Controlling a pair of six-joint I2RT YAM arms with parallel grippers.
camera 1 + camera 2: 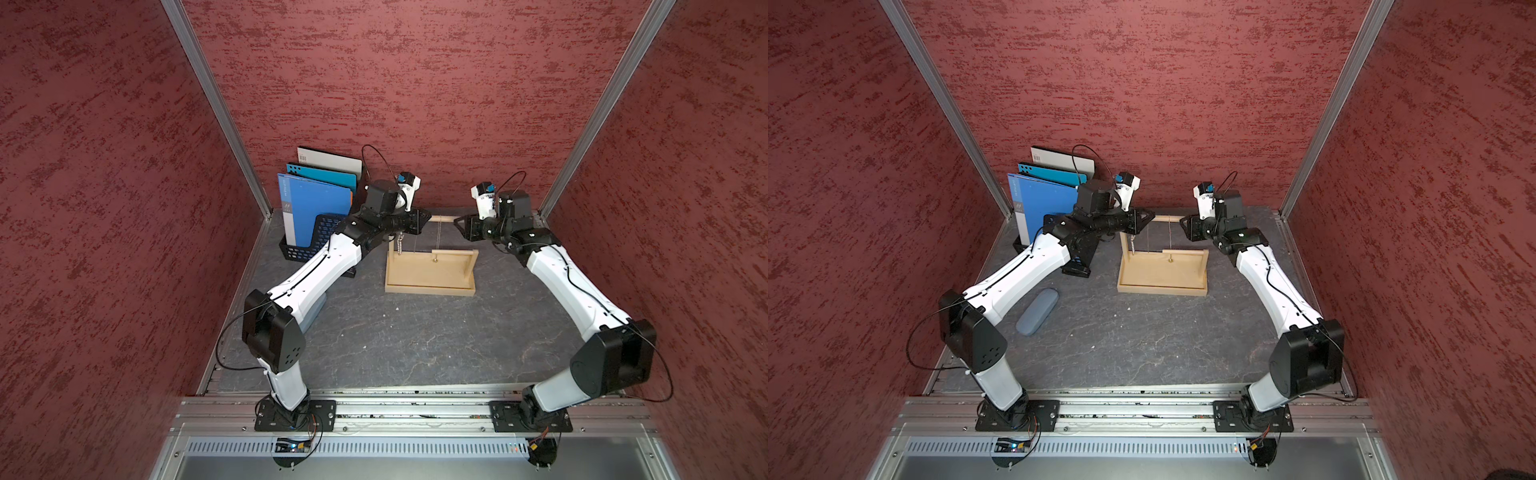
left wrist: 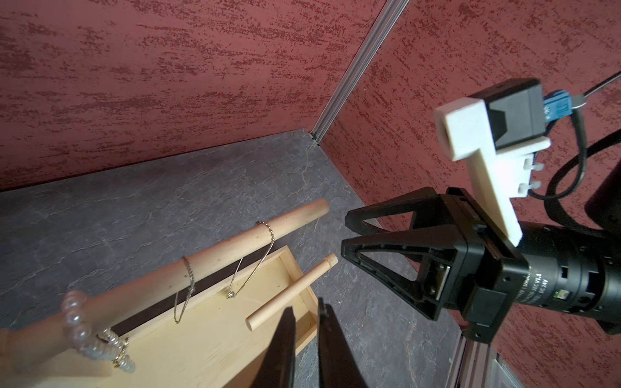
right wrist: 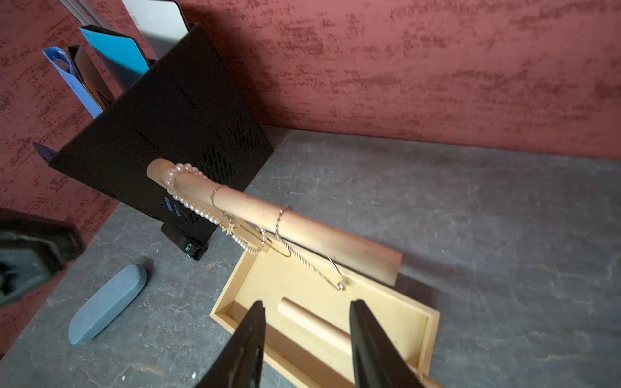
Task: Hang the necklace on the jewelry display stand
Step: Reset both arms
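Note:
The pale wooden jewelry display stand [image 1: 428,290] [image 1: 1160,290] stands mid-table at the back. Over its long dowel arm [image 2: 215,255] [image 3: 319,235] hangs the necklace [image 1: 439,239] [image 1: 1169,241], a thin chain whose small pendant [image 2: 230,295] [image 3: 340,286] dangles above the tray. A pearl strand [image 2: 75,322] [image 3: 188,201] and another thin chain [image 2: 188,278] hang nearer the post. My left gripper [image 1: 424,217] [image 2: 306,307] is by the dowel's post end, its jaws a narrow gap apart and empty. My right gripper [image 1: 459,225] [image 3: 307,304] is off the dowel's free end, open and empty.
A black mesh file rack [image 1: 316,232] [image 3: 161,134] with blue folders stands left of the stand. A blue-grey case [image 1: 1037,311] [image 3: 107,304] lies on the table under my left arm. The stand's shorter bar [image 2: 289,294] runs lower than both grippers. Red walls close in on three sides.

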